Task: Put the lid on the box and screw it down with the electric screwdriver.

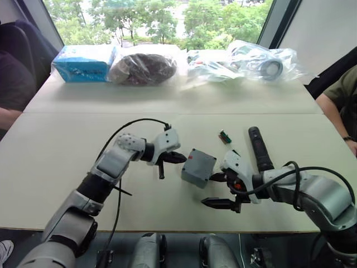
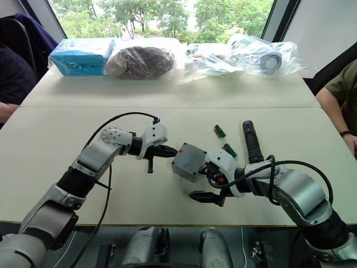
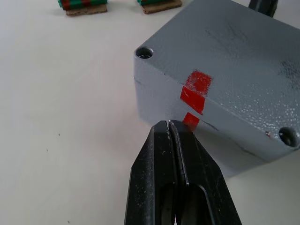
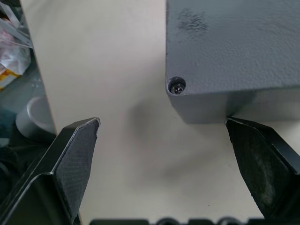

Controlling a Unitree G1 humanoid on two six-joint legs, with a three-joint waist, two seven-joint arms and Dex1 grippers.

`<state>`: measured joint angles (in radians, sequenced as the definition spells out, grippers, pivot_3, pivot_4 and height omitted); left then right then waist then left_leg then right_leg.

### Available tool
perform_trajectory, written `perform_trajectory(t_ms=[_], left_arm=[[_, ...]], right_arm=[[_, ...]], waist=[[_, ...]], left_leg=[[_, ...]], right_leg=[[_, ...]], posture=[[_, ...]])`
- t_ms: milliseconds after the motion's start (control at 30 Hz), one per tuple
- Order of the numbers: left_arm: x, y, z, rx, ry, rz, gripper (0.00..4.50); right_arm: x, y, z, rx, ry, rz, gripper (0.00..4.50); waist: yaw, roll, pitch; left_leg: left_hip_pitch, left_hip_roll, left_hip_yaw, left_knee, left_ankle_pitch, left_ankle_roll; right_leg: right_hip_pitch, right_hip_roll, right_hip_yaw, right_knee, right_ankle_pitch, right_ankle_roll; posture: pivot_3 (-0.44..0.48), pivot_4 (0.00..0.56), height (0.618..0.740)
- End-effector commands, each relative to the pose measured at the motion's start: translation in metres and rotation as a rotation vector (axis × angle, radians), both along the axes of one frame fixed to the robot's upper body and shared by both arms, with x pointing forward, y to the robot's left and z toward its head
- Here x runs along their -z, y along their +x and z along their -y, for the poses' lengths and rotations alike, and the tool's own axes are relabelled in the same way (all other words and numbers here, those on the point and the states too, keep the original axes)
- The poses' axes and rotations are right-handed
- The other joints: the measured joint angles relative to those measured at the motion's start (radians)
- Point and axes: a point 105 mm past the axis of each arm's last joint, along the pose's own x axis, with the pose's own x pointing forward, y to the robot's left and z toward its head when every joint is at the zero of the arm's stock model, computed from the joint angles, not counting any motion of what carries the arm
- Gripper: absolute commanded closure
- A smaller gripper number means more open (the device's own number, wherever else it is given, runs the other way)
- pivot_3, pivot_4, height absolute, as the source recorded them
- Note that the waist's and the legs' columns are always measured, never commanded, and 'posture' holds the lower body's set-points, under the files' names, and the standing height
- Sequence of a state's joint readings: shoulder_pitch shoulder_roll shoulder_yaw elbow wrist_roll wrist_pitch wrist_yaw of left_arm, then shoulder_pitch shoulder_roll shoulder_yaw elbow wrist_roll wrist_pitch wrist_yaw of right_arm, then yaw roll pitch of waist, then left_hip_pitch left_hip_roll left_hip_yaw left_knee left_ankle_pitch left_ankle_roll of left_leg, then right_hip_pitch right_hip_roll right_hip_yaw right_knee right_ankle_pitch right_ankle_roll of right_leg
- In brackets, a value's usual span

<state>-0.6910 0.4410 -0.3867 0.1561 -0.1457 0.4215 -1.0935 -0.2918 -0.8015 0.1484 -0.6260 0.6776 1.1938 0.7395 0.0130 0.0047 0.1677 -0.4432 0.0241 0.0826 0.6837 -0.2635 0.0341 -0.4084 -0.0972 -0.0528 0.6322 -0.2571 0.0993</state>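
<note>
Two grippers near one small grey square metal box point(image 1: 198, 166), out in the middle of the pale flat table point(image 1: 67, 151). Already wearing its flat grey square lid point(image 3: 243, 51), with a thin seam under it and a red mark point(image 3: 194, 93) running across both parts. Looks like one little screw point(image 4: 177, 86) down in a corner hole; hard to tell about the other corners.

Left gripper point(image 3: 169, 126): pinched tight together, holding nothing, tip just beside the box wall under the red mark. Right gripper point(image 1: 215, 190): spread wide, holding nothing, one finger close to a box corner and the other well off to the side over bare table.

Long black round electric screwdriver point(image 1: 259, 148): lying flat on the table, just past the right arm, not picked up. Two tiny green and red bits point(image 1: 225, 136) next to it.

Probably at the step of steadying the box and then going for the tool.

Things that might go wrong:
- Pushing with the closed left tip could slide or spin the box, since nothing grips it.
- Bumping the lid could shift it off the holes if most screws are not in.
- Swinging the right arm back for the tool could roll it away or knock the tiny bits.
- Grabbing the round tool badly could let it slip.
</note>
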Motion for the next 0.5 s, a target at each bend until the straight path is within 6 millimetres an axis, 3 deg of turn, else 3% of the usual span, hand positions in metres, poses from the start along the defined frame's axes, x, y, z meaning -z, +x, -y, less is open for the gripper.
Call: perform_trajectory(t_ms=[33, 200, 300, 500], left_arm=[[-0.010, 0.007, 0.001, -0.004, -0.005, 0.069, 4.50], [-0.007, 0.013, -0.028, -0.060, 0.079, 0.106, 4.50], [0.008, -0.007, -0.042, -0.006, 0.150, 0.066, 4.50], [0.011, -0.036, -0.031, 0.071, 0.100, -0.030, 4.50]], right_arm=[[-0.013, -0.006, -0.005, -0.027, 0.028, 0.039, 0.06], [-0.030, 0.003, 0.025, 0.044, -0.046, 0.119, 0.06], [-0.032, 0.029, 0.046, 0.114, -0.157, 0.218, 0.06], [-0.029, 0.053, 0.039, 0.035, -0.177, 0.320, 0.06]], waist=[[0.000, 0.000, 0.000], [0.000, 0.000, 0.000], [-0.003, 0.000, 0.000], [0.002, 0.000, 0.000]], left_leg=[[0.000, 0.000, 0.000, 0.000, 0.000, 0.000], [0.000, 0.000, 0.000, 0.000, 0.000, 0.000], [0.001, 0.000, 0.000, 0.000, 0.000, 0.000], [0.000, 0.000, 0.001, 0.000, 0.000, 0.000]], right_leg=[[0.000, 0.000, 0.000, 0.000, 0.000, 0.000], [0.000, 0.000, 0.000, 0.000, 0.000, 0.000], [0.000, 0.000, 0.000, 0.000, 0.000, 0.000], [0.000, 0.000, 0.000, 0.000, 0.000, 0.000]], posture=[[0.000, 0.150, 0.740], [0.000, 0.150, 0.740], [0.000, 0.150, 0.740], [0.000, 0.150, 0.740]])
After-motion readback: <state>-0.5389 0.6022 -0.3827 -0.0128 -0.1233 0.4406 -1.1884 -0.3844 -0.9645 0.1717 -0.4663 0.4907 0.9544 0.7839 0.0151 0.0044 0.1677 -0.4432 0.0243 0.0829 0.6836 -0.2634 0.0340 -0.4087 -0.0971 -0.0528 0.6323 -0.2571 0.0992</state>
